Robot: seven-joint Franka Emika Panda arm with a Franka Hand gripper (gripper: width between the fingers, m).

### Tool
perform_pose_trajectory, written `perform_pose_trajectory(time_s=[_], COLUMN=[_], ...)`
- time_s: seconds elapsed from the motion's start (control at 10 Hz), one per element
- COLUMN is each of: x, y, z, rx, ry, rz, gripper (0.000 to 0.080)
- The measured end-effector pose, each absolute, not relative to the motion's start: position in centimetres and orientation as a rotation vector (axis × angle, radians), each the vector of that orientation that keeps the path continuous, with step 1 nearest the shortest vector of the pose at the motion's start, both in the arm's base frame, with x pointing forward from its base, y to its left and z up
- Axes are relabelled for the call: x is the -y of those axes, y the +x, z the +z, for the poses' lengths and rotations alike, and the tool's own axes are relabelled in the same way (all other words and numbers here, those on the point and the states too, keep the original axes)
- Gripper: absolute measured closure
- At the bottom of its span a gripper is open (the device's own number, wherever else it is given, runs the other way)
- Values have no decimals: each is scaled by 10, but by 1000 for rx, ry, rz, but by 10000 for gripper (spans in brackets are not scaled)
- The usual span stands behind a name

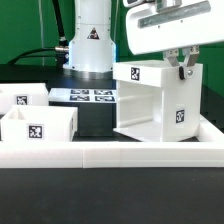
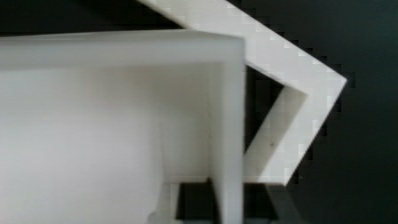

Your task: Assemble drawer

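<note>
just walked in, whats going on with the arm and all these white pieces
A Panda arm is working on the drawer's big white casing. Its end effector is at the casing's top edge on the exterior view's right, with its fingers on either side of that wall and apparently closed on it. The casing is just behind the long low white wall. The two small trays sit apart on the exterior view's left, not yet in the casing.
</note>
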State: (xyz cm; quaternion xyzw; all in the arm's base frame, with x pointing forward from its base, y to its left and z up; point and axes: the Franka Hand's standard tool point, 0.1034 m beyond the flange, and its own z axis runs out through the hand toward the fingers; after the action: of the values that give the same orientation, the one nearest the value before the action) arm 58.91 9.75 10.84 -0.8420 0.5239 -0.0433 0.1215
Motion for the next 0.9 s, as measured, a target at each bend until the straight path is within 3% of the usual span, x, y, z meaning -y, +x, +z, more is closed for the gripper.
perform_pose_trajectory(time_s=[0.5,0.9], x=[-97,-97], y=[610,640], z=[106,104], rx=[-1944,-1977], ry=[-2073,-2032], rz=[-24,14], gripper=[755,755])
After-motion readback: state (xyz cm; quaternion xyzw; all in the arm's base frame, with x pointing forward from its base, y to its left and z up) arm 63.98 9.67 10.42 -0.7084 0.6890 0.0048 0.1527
